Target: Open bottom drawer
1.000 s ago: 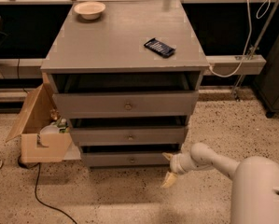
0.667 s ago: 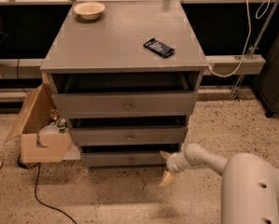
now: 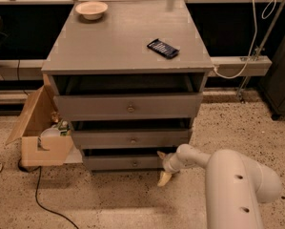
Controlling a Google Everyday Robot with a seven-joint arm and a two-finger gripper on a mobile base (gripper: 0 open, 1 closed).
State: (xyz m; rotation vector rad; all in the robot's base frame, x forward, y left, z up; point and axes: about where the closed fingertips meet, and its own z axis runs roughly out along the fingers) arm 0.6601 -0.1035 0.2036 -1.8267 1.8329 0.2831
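The bottom drawer [image 3: 113, 162] is the narrowest grey front, lowest in the grey cabinet [image 3: 123, 42], with a small round knob [image 3: 135, 163] at its centre. It sits slightly out from the cabinet, like the two drawers above it. My gripper [image 3: 163, 167] is low near the floor, at the right end of the bottom drawer front and to the right of the knob. Its fingers are spread open, one up [image 3: 160, 154] and one down [image 3: 164, 178], and hold nothing. My white arm [image 3: 228, 175] reaches in from the lower right.
A bowl [image 3: 91, 9] and a dark phone-like object [image 3: 163, 48] lie on the cabinet top. An open cardboard box [image 3: 42, 132] with items stands on the floor left of the cabinet. A black cable [image 3: 42, 199] runs over the speckled floor. A shelf and rail run behind.
My gripper has moved left, from beside the cabinet's right edge to the right end of the bottom drawer front. The drawers have not moved.
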